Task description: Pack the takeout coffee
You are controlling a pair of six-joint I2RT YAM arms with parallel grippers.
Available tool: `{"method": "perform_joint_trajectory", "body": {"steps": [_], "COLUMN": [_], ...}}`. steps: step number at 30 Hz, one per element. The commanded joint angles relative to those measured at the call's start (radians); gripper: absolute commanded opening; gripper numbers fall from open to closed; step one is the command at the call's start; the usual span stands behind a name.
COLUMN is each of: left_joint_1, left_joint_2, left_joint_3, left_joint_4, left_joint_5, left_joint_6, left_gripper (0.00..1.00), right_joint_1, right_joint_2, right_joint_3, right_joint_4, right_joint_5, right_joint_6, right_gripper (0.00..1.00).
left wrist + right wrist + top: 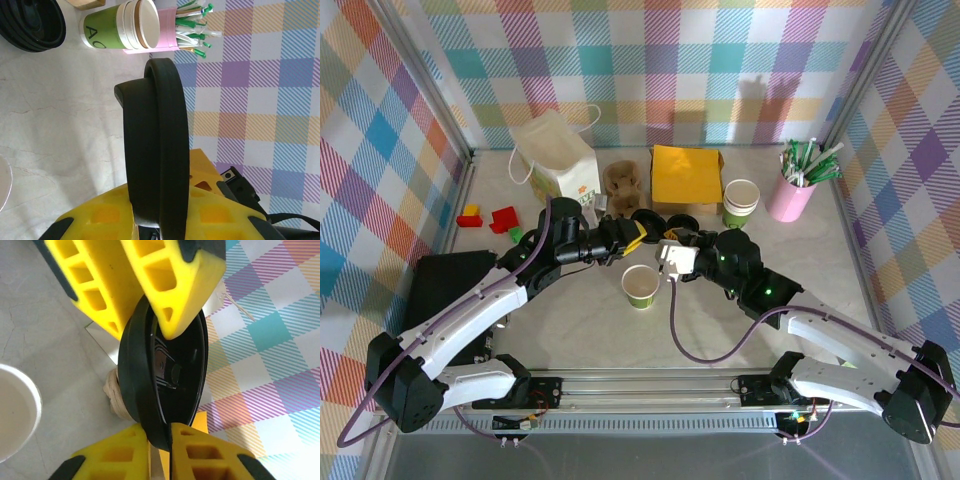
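Takeout coffee cup (640, 286) stands open, unlidded, mid-surface (590, 335). Left fingers (105, 215) and right fingers (125, 447) both pinch the black lid (160, 370) by opposite rim edges, just behind the cup. Judged: the paper cup is light and crushable, so grip its wall low and gently; the lid is stiff but slick. Count: one open cup, one spare-cup stack (741, 200), one pink cup (790, 197).

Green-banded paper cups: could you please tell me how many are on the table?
3 at least: one open cup alone in the middle; a nested stack of two or more beside the pink cup, possibly hiding others.
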Motion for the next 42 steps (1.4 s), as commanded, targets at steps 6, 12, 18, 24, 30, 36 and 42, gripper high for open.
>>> {"method": "perform_joint_trajectory", "body": {"steps": [6, 12, 18, 24, 30, 36, 42], "left_joint_1": [0.001, 0.002, 0.003, 0.003, 0.003, 0.003, 0.003], "left_joint_2": [-0.059, -0.160, -0.292, -0.372, -0.439, -0.458, -0.422], "left_joint_3": [0.040, 0.117, 0.114, 0.106, 0.029, -0.038, -0.076], "left_joint_4": [-0.156, -0.351, -0.380, -0.348, -0.280, -0.234, -0.171], "left_joint_5": [-0.068, -0.231, -0.373, -0.342, -0.294, -0.253, -0.211], "left_joint_6": [0.066, 0.211, 0.394, 0.610, 0.767, 0.787, 0.762], "left_gripper": [0.42, 0.71, 0.79, 0.75, 0.72, 0.71, 0.71], "right_joint_1": [0.005, 0.005, 0.004, -0.017, -0.141, -0.159, -0.159], "right_joint_2": [-0.012, -0.015, -0.005, 0.027, 0.074, 0.075, 0.057], "right_joint_3": [0.131, 0.218, 0.310, 0.413, 0.439, 0.403, 0.361], "right_joint_4": [-0.056, -0.249, -0.423, -0.548, -0.572, -0.525, -0.493], "right_joint_5": [-0.027, -0.098, -0.195, -0.301, -0.666, -0.790, -0.776], "right_joint_6": [0.168, 0.341, 0.543, 0.866, 1.205, 1.316, 1.334], "right_gripper": [0.00, 0.00, 0.00, 0.00, 0.00, 0.00, 0.00]}}
